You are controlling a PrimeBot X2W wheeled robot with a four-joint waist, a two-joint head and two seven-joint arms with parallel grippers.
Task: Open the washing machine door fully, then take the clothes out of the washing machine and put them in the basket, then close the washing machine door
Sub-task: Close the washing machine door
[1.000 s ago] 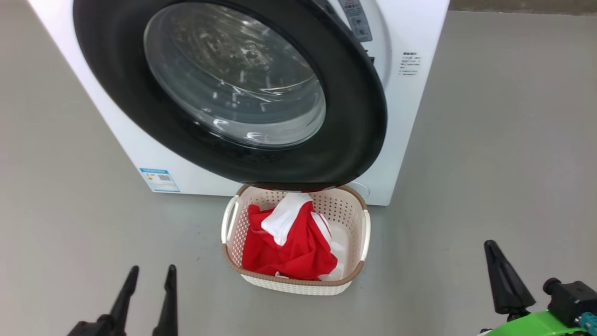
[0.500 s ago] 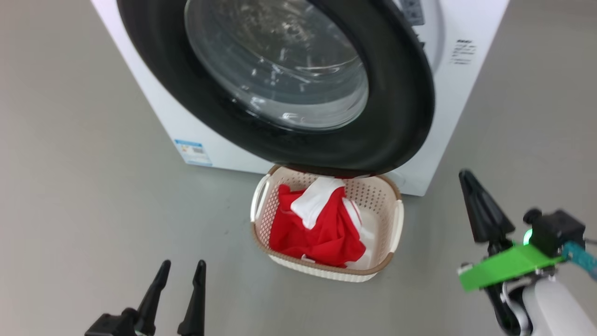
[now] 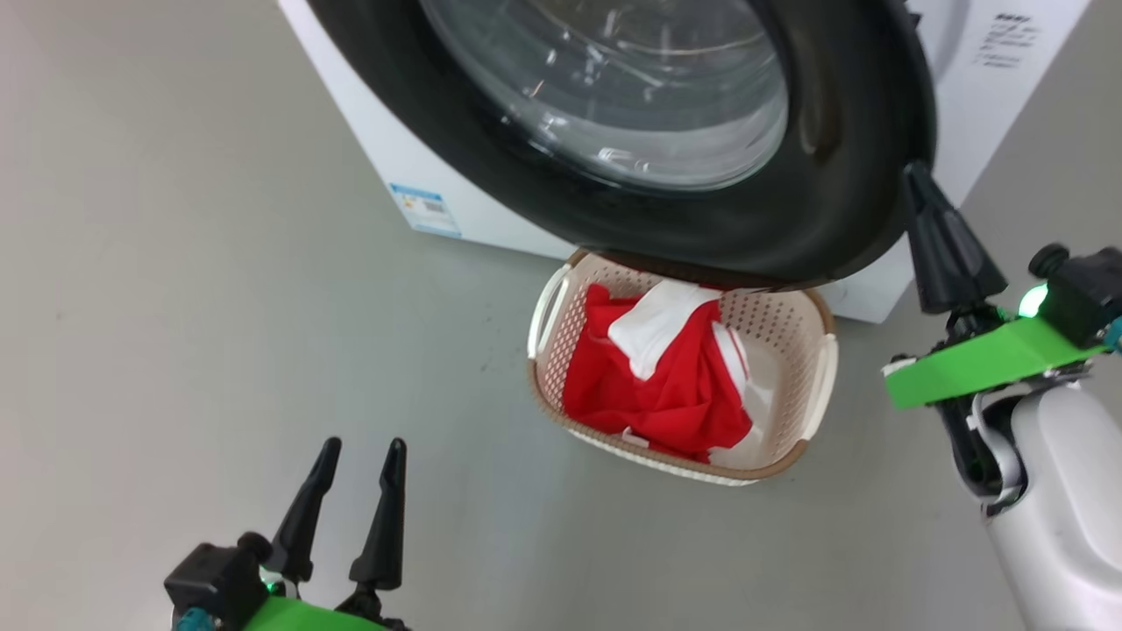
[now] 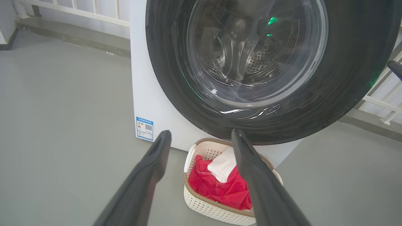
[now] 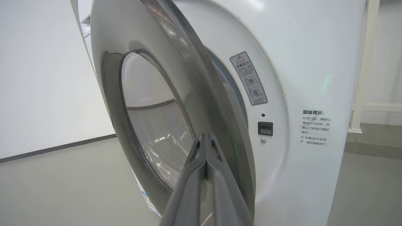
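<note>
Floor [image 3: 175,263]: plain grey, smooth, with a white railing behind in the left wrist view.
Washing machine door [image 3: 841,131]: ajar, swung partway out from the front; the black ring hangs over the basket's far end in the head view.
Washing machine [image 4: 141,94]: white box, blue label [image 3: 425,209] low on its front; perforated drum [image 4: 260,59] shows through the glass.
Clothes [image 3: 675,394]: red fabric with white trim, bunched inside the basket.
Basket [image 3: 776,320]: on the floor, right against the machine's foot, below the door.
Right gripper [image 5: 205,136]: fingers pressed together, nothing between them; tip at the door's free edge, contact cannot be told.
Left gripper [image 3: 364,444]: fingers apart, holding nothing, low and well clear of the basket, pointing toward the door.
</note>
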